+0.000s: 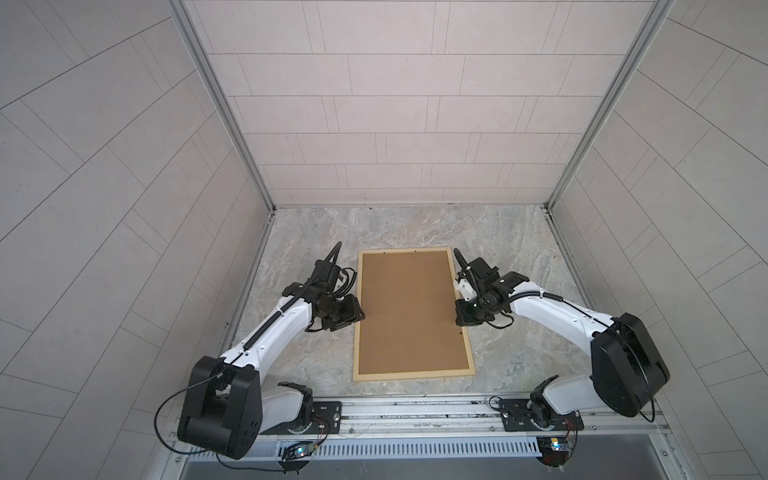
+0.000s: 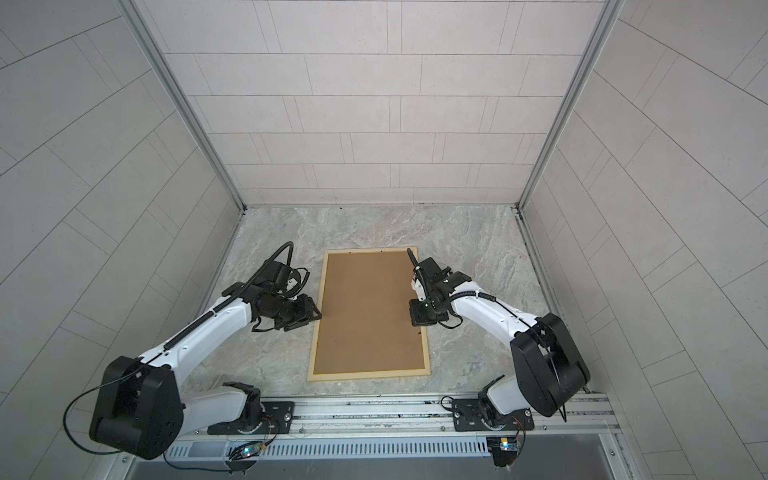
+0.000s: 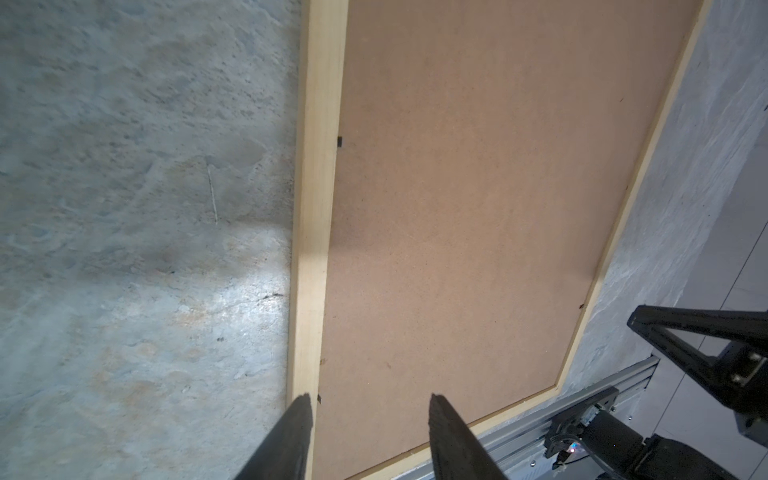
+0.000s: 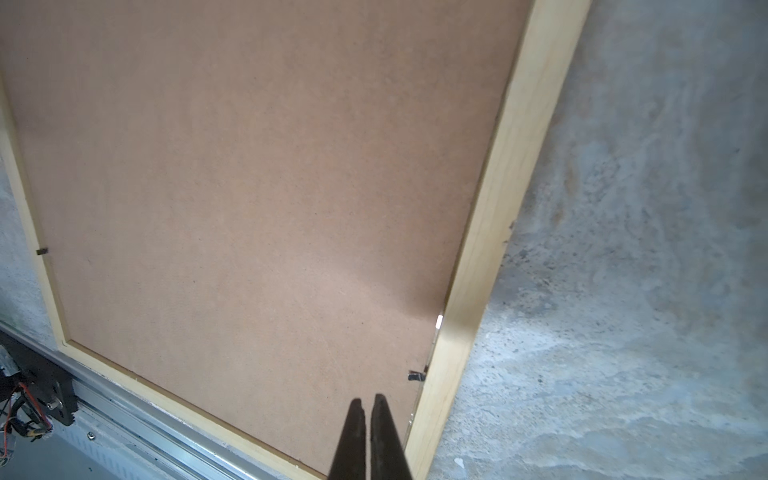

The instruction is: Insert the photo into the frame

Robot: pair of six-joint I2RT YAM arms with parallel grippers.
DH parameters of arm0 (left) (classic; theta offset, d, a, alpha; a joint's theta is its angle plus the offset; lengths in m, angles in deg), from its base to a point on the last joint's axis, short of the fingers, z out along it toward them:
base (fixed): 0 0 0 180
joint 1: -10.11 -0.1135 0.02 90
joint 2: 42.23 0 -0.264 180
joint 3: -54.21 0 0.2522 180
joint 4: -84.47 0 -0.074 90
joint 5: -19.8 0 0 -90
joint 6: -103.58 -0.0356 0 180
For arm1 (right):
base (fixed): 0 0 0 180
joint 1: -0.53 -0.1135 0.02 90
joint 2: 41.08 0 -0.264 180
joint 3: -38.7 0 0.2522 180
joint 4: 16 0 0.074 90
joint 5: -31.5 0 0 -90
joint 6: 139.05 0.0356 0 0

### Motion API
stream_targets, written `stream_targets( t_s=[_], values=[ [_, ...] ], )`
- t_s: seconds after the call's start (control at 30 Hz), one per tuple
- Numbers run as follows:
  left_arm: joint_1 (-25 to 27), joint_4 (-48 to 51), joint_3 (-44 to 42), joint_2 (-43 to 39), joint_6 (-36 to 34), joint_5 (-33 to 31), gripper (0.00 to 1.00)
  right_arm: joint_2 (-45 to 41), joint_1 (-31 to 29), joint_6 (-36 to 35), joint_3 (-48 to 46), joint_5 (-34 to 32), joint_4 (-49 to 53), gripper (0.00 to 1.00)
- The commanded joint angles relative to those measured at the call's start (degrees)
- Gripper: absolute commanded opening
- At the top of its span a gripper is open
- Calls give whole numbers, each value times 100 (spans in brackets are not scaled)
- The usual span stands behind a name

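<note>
Aluminium rail [image 1: 415,409] is running along the near edge in both top views, carrying the bases of two white-and-black arms. Just beyond it, the frame [image 1: 413,374], pale wood, is lying flat in the middle of the marbled grey tabletop [image 1: 519,249], back facing up and long sides leading away from the rail. A brown backing board [image 1: 409,311] is filling its opening.

About halfway along the frame, the left gripper [image 3: 370,409] is reaching in over the left bar and the right gripper [image 4: 365,405] over the right bar. From above, the black wrists are covering the fingertips, so only the wrist views are giving that detail.

The left wrist view is showing the left fingers [image 3: 301,419] standing apart, one over the bar's outer edge and one over the board, with mostly the board between them. Whether they are touching the wood cannot be told.

The right wrist view is showing the right fingers [image 4: 353,419] pressed together, empty, pointing at the board just inside the bar, near a small dark tab [image 4: 415,376].

Tiled walls [image 1: 395,104] are rising behind.
</note>
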Motion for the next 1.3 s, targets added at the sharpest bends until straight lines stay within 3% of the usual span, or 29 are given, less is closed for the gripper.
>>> stream_targets(
  t_s=[0.0,0.27,0.63,0.83,1.27],
  values=[
    [31,283,-84,26,17,-10,42,-153,-113,91,-228,-84,-72,0],
    [26,392,50,251,62,-550,34,-295,-194,50,-64,-137,-406,0],
    [45,368,-78,387,222,-1150,13,-467,-216,191,-278,104,-1212,0],
    [60,423,-269,78,336,-1317,13,-352,-212,41,-244,163,-1202,0],
    [367,272,-381,359,388,-1206,12,206,-217,97,28,370,-1416,0]
  ],
)
